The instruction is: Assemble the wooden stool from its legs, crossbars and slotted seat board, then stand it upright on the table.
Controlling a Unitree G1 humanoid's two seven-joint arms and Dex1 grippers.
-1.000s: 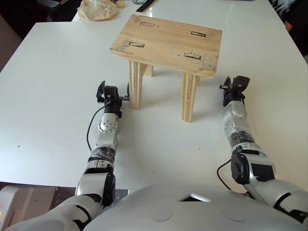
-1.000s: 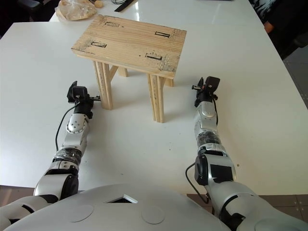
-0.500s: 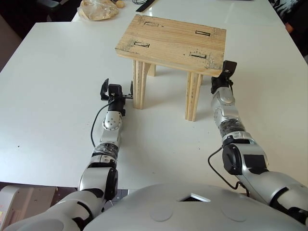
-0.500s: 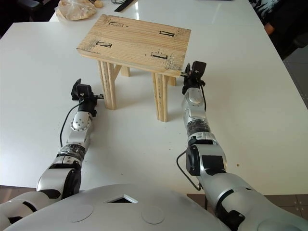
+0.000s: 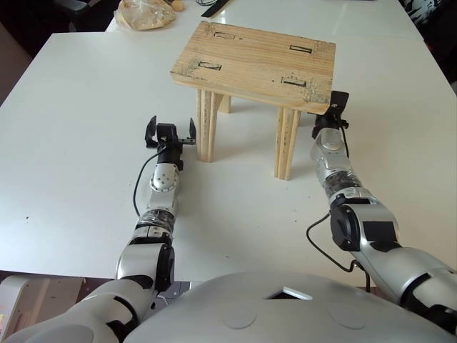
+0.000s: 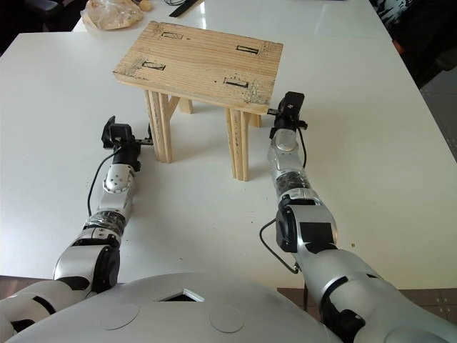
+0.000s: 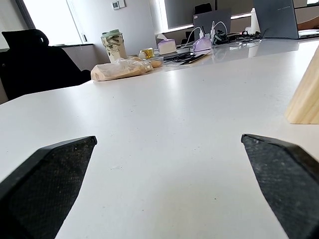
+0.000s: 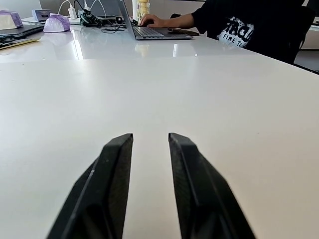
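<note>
The wooden stool (image 5: 253, 63) stands upright on the white table (image 5: 78, 143), its slotted seat board on top of its legs. My left gripper (image 5: 171, 130) is open just left of the front left leg (image 5: 206, 125), low over the table, with nothing between its fingers. That leg's edge (image 7: 305, 104) shows in the left wrist view beside the wide-spread gripper (image 7: 168, 138). My right gripper (image 5: 338, 100) is beside the seat's front right corner, near the front right leg (image 5: 285, 139). In the right wrist view its fingers (image 8: 114, 169) stand close together and hold nothing.
A plastic bag of food (image 5: 146, 13) lies at the table's far left corner, with a dark object (image 5: 218, 6) beside it. A person types on a laptop (image 8: 149, 31) at the far side. Bare tabletop lies to both sides of the stool.
My right arm has swung in from the right to the stool's front right corner. My left gripper has stayed beside the front left leg, shifting only slightly.
</note>
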